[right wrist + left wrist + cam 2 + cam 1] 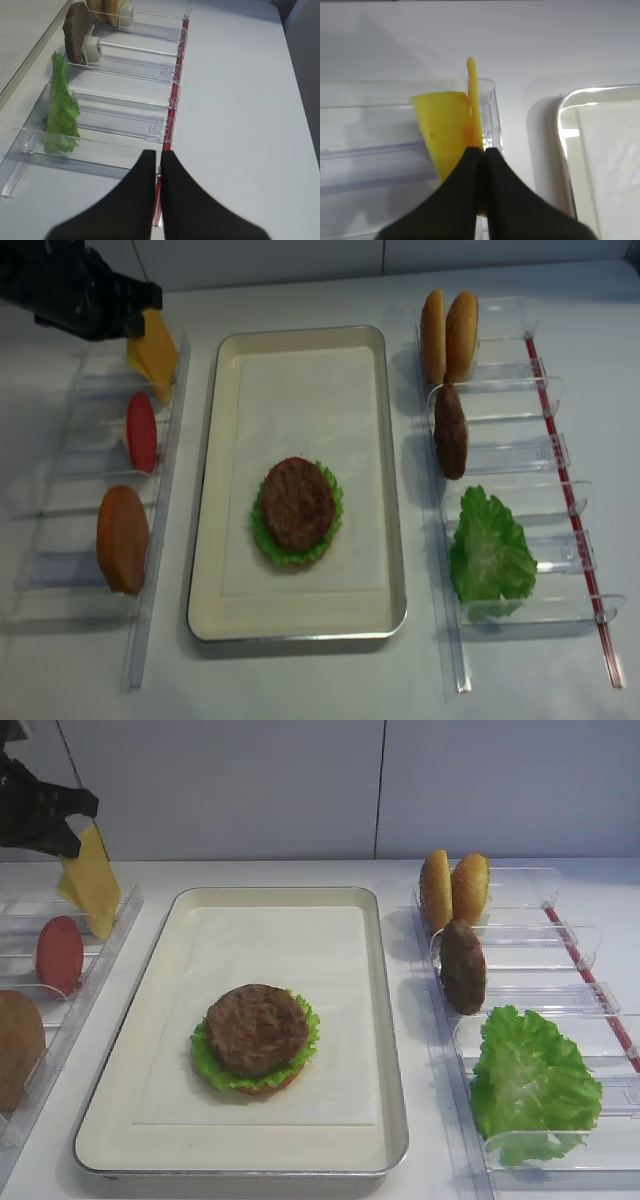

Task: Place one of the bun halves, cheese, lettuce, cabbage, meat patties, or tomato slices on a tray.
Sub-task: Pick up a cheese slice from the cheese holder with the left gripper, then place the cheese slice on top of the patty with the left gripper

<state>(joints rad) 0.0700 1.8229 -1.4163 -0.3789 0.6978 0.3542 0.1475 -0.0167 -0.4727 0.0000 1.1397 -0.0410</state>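
At the table's far left corner, over the far end of the left rack, the left gripper is clamped on the top edge of a cheese slice, which hangs tilted with its lower corner down at the rack's far slot; a paler curled slice sits just beside it in the wrist view; nearer along that rack stand a tomato slice on edge and then a bun half at the near end; the tray lies at the table's middle, long side running front to back, lined with white paper; on its near half rests a stack of bun, lettuce and patty, the patty on top, the green ruffle showing all round it; along the table's right edge runs the right rack, holding two buns upright and side by side at the far end, one patty on edge in the next slot, and a lettuce leaf towards the near end; the right gripper hangs above that rack's near end, near its red strip, its jaws open and empty.
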